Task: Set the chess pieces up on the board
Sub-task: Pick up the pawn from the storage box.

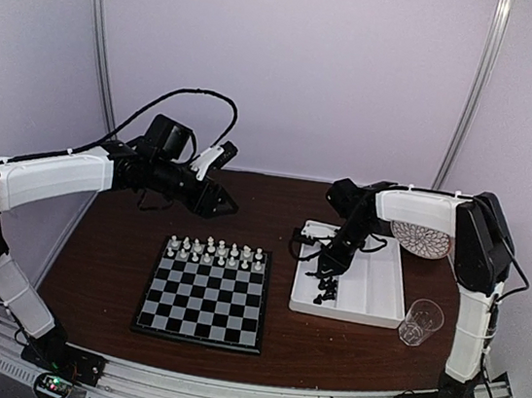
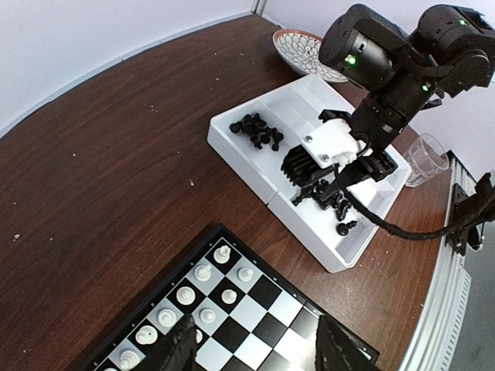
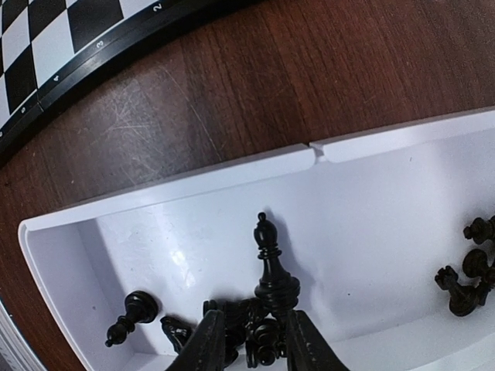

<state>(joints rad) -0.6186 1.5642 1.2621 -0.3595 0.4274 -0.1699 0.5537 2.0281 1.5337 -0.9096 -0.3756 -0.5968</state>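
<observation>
Plainly, the black chess pieces (image 2: 261, 131) all lie in the white tray (image 1: 377, 287), to the right of the board (image 1: 200, 313). The white pieces (image 1: 215, 251) line the board's two far rows, and no black piece stands on it yet.

The right gripper (image 3: 255, 344) is down in the tray's left side. Its fingers (image 3: 210, 344) stand either side of a crowded heap, with a tall black piece (image 3: 267, 263) just ahead of them. I cannot tell whether they are pinching anything: the jaws stand apart, but several pieces crowd the gap. The left gripper (image 2: 259, 352) hovers by the board's far edge, half open and holding nothing.

The step in hand looks like picking one black piece. To do it well, the fingers should single out one piece and close on its body, not its neighbours. The lift should go straight up over the tray wall, and the piece should be set upright in the middle of a near-row square.
</observation>
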